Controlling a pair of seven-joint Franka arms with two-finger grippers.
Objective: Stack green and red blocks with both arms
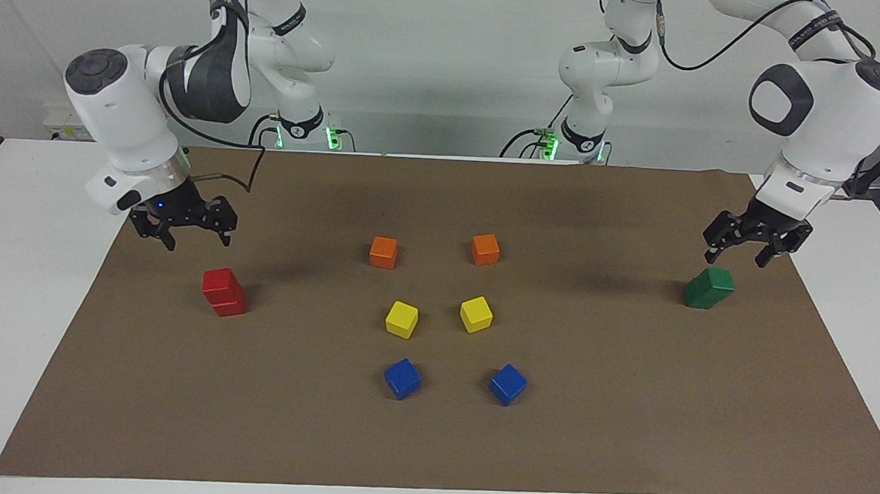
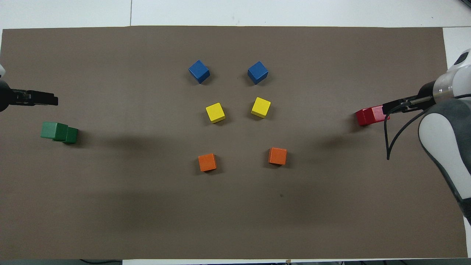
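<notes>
Two red blocks (image 1: 223, 292) (image 2: 369, 116) stand stacked one on the other near the right arm's end of the mat. Near the left arm's end, two green blocks (image 1: 708, 288) (image 2: 59, 132) are stacked too, the upper one set slightly askew. My right gripper (image 1: 198, 242) (image 2: 387, 108) hangs open and empty in the air above the red stack, a little to the side of it. Above the green stack my left gripper (image 1: 735, 259) (image 2: 51, 100) is also open and holds nothing. Neither gripper touches a block.
Two orange cubes (image 1: 383, 251) (image 1: 485, 249), two yellow cubes (image 1: 401, 319) (image 1: 476, 314) and two blue cubes (image 1: 402, 378) (image 1: 508, 384) lie in pairs in the middle of the brown mat (image 1: 429, 450). White table surrounds the mat.
</notes>
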